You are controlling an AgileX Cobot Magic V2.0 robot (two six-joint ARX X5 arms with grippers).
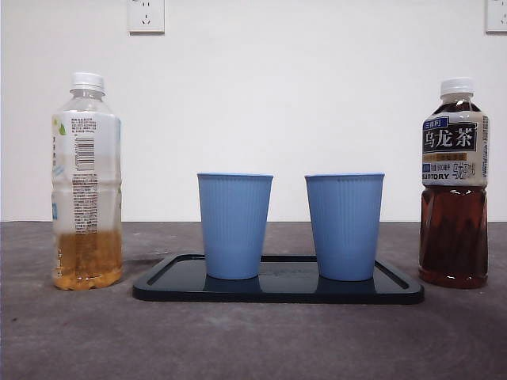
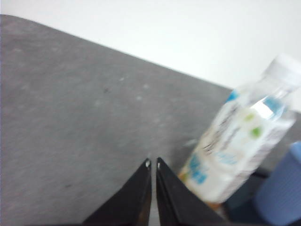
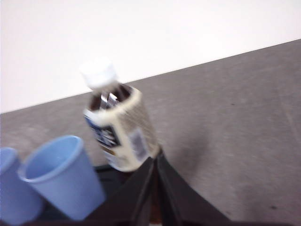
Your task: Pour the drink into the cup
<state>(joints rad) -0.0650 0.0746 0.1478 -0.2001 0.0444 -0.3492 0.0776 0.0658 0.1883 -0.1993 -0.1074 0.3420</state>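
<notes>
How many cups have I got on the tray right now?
2. Both blue cups stand upright on the black tray: one cup toward the pale, nearly empty bottle, the other cup toward the dark tea bottle. Nothing seems to hide a third.

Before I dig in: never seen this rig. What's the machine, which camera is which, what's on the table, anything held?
It is a robot with two arms at a table, each ending in a gripper of two black jaws.

The front view comes from a low camera looking level across the table. It shows a dark tray carrying two blue cups, both upright. A pale bottle, about a quarter full of yellowish drink, stands on one side of the tray; a dark tea bottle, nearly full, on the other. Both are capped.

The other two pictures come from cameras on the wrists. The left gripper is shut, near the pale bottle. The right gripper is shut, near the tea bottle. Neither holds anything, and no arm shows in the front view.
</notes>
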